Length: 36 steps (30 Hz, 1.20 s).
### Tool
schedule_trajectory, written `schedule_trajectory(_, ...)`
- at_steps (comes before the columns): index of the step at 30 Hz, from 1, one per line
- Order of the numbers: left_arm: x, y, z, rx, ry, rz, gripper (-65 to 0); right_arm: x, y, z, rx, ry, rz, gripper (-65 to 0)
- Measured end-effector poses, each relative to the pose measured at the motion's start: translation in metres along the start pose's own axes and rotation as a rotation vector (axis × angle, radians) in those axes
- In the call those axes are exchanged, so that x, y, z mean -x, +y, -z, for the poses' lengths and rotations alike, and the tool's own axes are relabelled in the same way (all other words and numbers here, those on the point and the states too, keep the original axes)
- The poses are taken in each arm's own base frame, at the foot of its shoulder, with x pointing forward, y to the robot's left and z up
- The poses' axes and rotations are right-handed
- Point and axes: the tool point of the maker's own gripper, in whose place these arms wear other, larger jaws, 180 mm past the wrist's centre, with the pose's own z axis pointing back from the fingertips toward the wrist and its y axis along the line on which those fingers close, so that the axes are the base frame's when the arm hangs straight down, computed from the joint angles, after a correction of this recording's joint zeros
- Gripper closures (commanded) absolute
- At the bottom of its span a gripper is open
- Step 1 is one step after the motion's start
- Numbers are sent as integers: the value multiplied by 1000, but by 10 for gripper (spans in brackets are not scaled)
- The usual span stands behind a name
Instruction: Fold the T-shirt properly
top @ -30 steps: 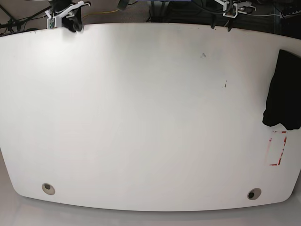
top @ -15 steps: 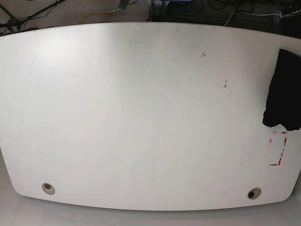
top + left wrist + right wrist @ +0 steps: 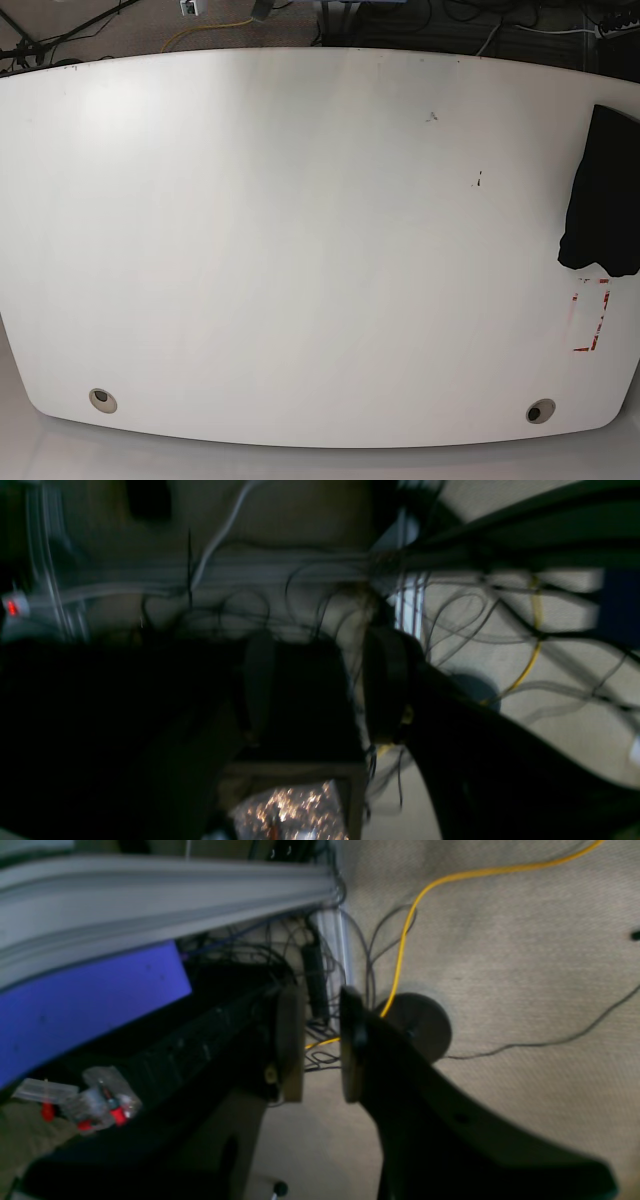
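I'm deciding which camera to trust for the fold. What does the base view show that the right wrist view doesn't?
Only the base view shows the white table and the black T-shirt at its right edge. Only the right wrist view shows the right gripper, its fingers slightly apart and empty, above the carpet. Both catch the yellow cable on the floor.

The table (image 3: 300,250) is smooth white with a soft sheen. At its right edge the T-shirt (image 3: 605,195) is matt black cloth. Below it lies carpet (image 3: 525,940), rough beige pile, crossed by a glossy yellow cable (image 3: 400,955).
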Motion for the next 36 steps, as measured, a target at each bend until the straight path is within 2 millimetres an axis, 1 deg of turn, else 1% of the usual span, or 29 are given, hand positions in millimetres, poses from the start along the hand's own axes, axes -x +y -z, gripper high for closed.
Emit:
schedule_trajectory(3, 8, 8, 24, -11, 128, -15, -258, -6, -4, 13, 31, 28, -21, -108)
schedule_trajectory(5, 4, 10, 34, -12, 152, -25, -258, -9, -5, 19, 49, 42, -34, -108)
schedule_trajectory(8, -12, 7, 50, -7, 150, -40, -258, -15, -7, 29, 73, 69, -58, -108)
schedule_trajectory(10, -10, -1, 56, 20, 194, -14, -258, -17, -13, 36, 117, 95, -76, -109)
schedule_trajectory(12, -2, -9, 57, 43, 265, -5, -258, -19, -15, 40, 139, 112, -90, -114)
schedule_trajectory(14, 4, -12, 59, 52, 353, -1, -258, -20, -16, 44, 152, 130, -107, -114)
schedule_trajectory(17, 1, -13, 63, 52, 406, 0, -258, -24, -17, 46, 160, 141, -134, -116)
schedule_trajectory(20, -13, -16, 71, 54, 376, -2, -258, -27, -16, 47, 162, 138, -147, -116)
schedule_trajectory(22, -16, -18, 73, 55, 373, -4, -258, -29, -16, 48, 161, 134, -148, -116)
schedule_trajectory(26, -10, -25, 71, 66, 393, -9, -258, -34, -15, 50, 161, 133, -150, -116)
schedule_trajectory(29, -9, -23, 70, 63, 394, -8, -258, -40, -14, 51, 160, 119, -153, -116)
schedule_trajectory(36, -11, -23, 71, 64, 390, -5, -258, -40, -14, 51, 159, 119, -153, -116)
